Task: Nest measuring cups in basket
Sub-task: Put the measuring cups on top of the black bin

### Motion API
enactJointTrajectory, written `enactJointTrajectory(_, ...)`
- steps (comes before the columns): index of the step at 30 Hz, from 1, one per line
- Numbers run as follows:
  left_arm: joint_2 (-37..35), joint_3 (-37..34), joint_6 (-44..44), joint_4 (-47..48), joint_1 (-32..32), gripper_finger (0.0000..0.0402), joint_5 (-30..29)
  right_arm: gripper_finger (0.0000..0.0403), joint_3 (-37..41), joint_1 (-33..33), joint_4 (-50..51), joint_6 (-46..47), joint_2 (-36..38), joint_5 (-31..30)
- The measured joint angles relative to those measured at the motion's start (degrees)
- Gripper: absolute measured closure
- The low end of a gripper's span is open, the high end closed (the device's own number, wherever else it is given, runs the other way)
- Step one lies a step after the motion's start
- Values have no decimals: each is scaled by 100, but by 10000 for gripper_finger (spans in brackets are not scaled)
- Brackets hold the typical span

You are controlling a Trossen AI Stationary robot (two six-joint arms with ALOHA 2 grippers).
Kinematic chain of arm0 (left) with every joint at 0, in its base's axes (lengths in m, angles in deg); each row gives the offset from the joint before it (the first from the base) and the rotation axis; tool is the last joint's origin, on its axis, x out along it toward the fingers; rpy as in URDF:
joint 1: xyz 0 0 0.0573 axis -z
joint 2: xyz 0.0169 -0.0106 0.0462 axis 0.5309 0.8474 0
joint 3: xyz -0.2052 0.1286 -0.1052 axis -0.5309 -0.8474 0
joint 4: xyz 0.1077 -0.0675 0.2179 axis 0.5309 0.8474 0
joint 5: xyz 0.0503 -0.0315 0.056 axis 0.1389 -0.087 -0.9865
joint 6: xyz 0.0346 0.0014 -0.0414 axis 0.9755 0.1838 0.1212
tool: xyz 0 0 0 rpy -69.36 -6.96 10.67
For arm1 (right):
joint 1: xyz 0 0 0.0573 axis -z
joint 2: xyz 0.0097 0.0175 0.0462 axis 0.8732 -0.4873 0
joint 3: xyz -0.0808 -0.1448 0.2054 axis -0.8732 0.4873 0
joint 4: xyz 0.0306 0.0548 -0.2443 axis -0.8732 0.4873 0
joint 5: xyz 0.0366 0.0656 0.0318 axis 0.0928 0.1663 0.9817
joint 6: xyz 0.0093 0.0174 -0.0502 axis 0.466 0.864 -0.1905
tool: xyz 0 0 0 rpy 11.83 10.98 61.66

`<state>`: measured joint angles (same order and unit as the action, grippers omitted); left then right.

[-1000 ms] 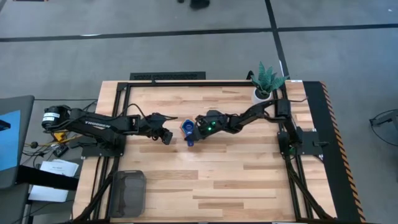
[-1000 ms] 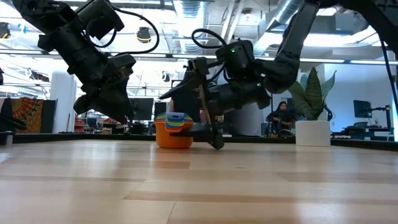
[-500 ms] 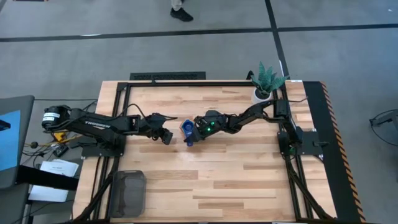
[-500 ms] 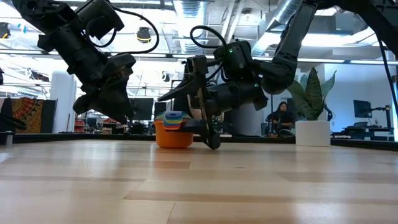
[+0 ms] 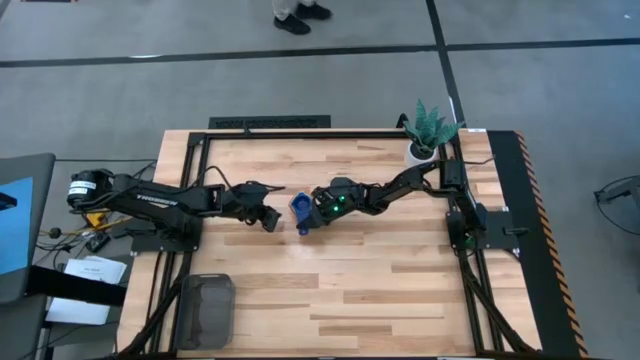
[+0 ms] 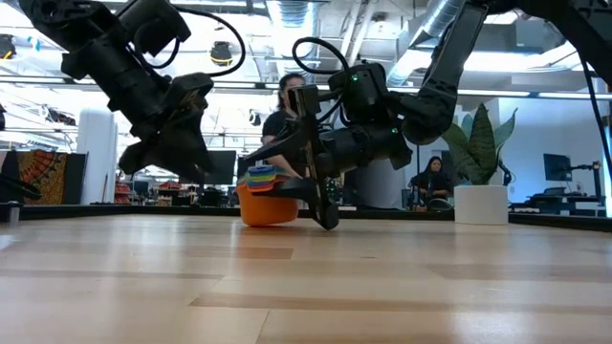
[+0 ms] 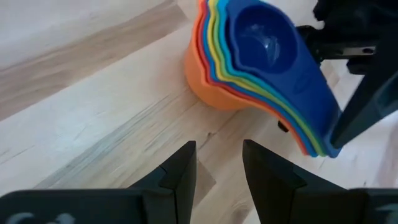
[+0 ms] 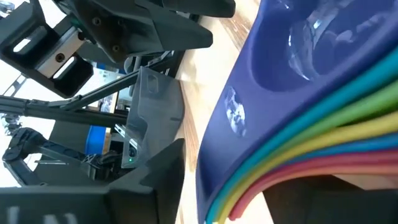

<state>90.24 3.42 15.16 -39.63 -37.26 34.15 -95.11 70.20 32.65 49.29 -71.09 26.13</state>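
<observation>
The nested measuring cups [image 6: 268, 196] have tipped, their orange base lifted at one side off the desk [image 6: 306, 277], because the right claw [image 5: 304, 220] has clenched on their stacked handles. The left claw [image 5: 268, 217] waits released just beside them. The basket [image 5: 206, 308] sits well apart (still empty), so carrying comes next.

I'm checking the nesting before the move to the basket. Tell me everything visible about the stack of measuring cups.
The stack of measuring cups is glossy plastic, nested orange outermost through yellow, green and teal to dark blue on top. It sits mid-table, tilted, its fanned handles held between the right pincer's fingers. The left pincer hovers open beside it, apart.
</observation>
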Motion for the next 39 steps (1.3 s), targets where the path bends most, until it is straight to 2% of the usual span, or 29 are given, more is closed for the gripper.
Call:
enactJointTrajectory(9,32,0,10,-407,156,283,6,273,4,0,3,-104,-2,-2)
enactJointTrajectory(13,209,3,30,-516,184,283,195,300,4,0,-1,-148,-4,-26)
enactJointTrajectory(22,672,69,-131,-716,178,283,506,307,7,9,-92,-114,-7,-74)
enactJointTrajectory(26,209,406,155,61,151,289,411,315,16,11,-371,146,-23,-26)
enactJointTrajectory(31,-779,1193,806,2063,-30,320,47,319,-4,-7,-596,654,-42,-2)
enactJointTrajectory(34,-1310,1620,916,3055,-188,339,-307,319,-226,-92,-597,701,-44,212)
enactJointTrajectory(39,-2033,1942,778,3648,-369,360,-701,320,-906,-280,-47,319,-44,464)
